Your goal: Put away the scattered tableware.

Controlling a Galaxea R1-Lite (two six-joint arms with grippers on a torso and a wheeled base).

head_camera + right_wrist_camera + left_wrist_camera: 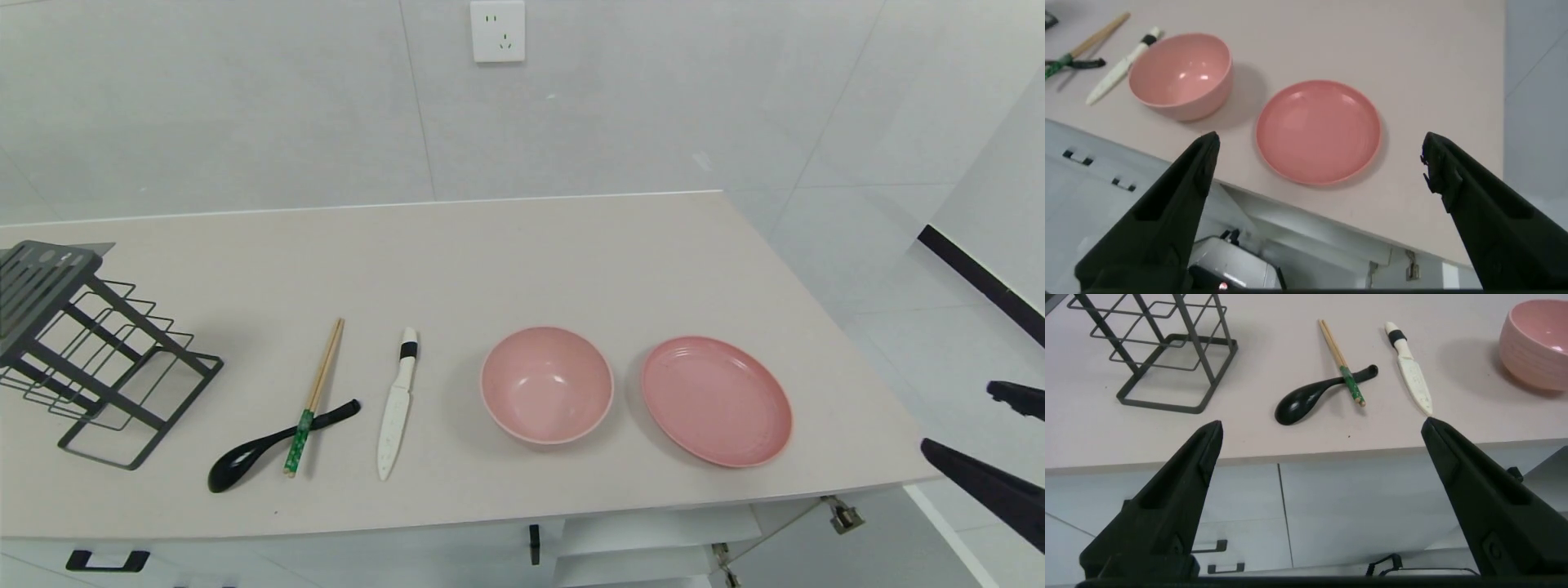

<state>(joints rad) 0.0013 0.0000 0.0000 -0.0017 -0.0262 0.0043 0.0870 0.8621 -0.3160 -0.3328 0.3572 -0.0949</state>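
Observation:
On the beige counter [457,253] lie, from left to right, a black spoon [273,445], a pair of chopsticks [315,394] crossing its handle, a white knife [397,403], a pink bowl [546,384] and a pink plate [716,399]. A dark wire dish rack [86,347] stands at the left. My left gripper [1319,449] hangs open in front of the counter's edge, facing the spoon [1319,395], chopsticks [1342,362] and knife [1410,369]. My right gripper [1319,167] is open too, off the front right, to the right of the plate [1319,131] and bowl [1181,74]; its fingers [992,482] are apart.
A tiled wall with a power socket [497,30] backs the counter. White cabinet fronts with black handles [1212,547] run below the front edge. The counter ends just right of the plate, with tiled floor beyond. Bare counter surface stretches behind the tableware.

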